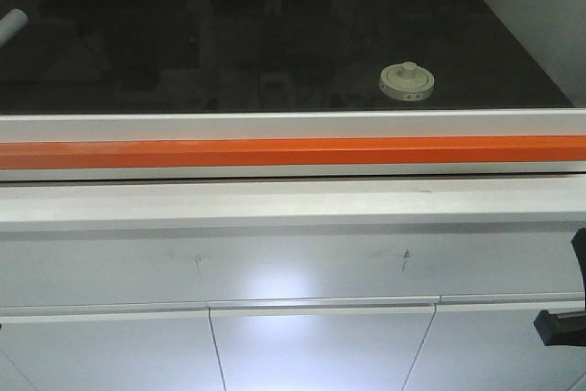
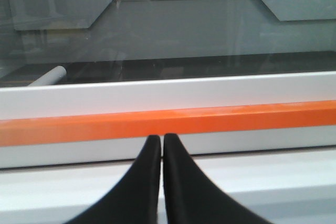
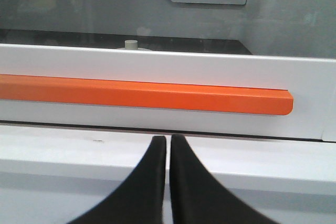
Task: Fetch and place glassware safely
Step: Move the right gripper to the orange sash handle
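Note:
The glassware (image 1: pixel 406 81), a squat jar with a cream-white knobbed lid, stands on the dark work surface (image 1: pixel 183 52) behind the sash, right of centre. In the right wrist view only the glassware's lid knob (image 3: pixel 130 44) pokes above the white sash frame. My left gripper (image 2: pixel 161 139) is shut and holds nothing, pointing at the orange bar (image 2: pixel 168 121). My right gripper (image 3: pixel 168 139) is also shut and holds nothing, in front of the white ledge (image 3: pixel 262 156), below the orange bar (image 3: pixel 147 94). Both stay outside the enclosure.
A white paper tube (image 1: pixel 11 25) lies at the far left of the dark surface, and this tube (image 2: pixel 48 76) shows in the left wrist view too. The white-framed sash with its orange bar (image 1: pixel 293 151) stands between grippers and jar. White cabinet doors (image 1: pixel 311 345) are below. A black arm part (image 1: pixel 560 325) sits at the lower right.

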{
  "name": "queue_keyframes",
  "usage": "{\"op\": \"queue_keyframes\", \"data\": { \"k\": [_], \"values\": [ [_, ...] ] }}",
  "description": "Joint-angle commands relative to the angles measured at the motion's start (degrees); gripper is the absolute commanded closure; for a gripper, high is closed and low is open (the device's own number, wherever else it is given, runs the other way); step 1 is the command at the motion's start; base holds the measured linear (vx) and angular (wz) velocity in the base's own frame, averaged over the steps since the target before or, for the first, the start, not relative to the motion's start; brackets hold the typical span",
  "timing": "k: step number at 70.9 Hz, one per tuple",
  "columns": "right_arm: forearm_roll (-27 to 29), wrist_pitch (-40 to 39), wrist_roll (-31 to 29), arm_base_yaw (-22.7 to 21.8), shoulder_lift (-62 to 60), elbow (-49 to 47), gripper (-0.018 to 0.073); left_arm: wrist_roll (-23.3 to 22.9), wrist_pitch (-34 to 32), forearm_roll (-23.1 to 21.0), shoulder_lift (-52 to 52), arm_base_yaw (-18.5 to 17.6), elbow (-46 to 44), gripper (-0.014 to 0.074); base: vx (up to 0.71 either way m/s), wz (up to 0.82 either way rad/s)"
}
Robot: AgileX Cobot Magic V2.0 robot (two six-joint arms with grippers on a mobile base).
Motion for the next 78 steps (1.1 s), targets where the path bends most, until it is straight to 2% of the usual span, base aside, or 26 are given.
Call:
{"op": "queue_keyframes", "data": {
  "k": [1, 20, 38, 66, 78],
  "values": [
    [-0.03, -5.27, -0.6, -0.21, -0.11, -1.23, 0.0563, -0.46, -5.45, -0.16, 0.01, 0.02, -0.76, 0.0603, 0.0, 0.0],
    [-0.03, -11.2, -0.78, -0.21, 4.13, -1.44, 0.0563, -0.24, -5.31, -0.16, 0.28, 0.02, -0.76, 0.0603, 0.0, 0.0],
    [-0.03, -12.65, -7.59, -0.21, 12.56, -5.66, 0.0563, -0.24, -5.74, -0.16, 0.28, 0.02, -0.76, 0.0603, 0.0, 0.0],
    [1.11, -30.67, -7.71, -0.21, 34.78, -11.32, 0.0563, 0.08, -5.74, -0.16, 0.28, 0.02, -0.76, 0.0603, 0.0, 0.0],
    [3.56, -37.22, -9.34, -0.21, 42.45, -11.4, 0.0563, 0.08, -5.74, -0.16, 0.28, 0.02, -0.76, 0.0603, 0.0, 0.0]
  ]
}}
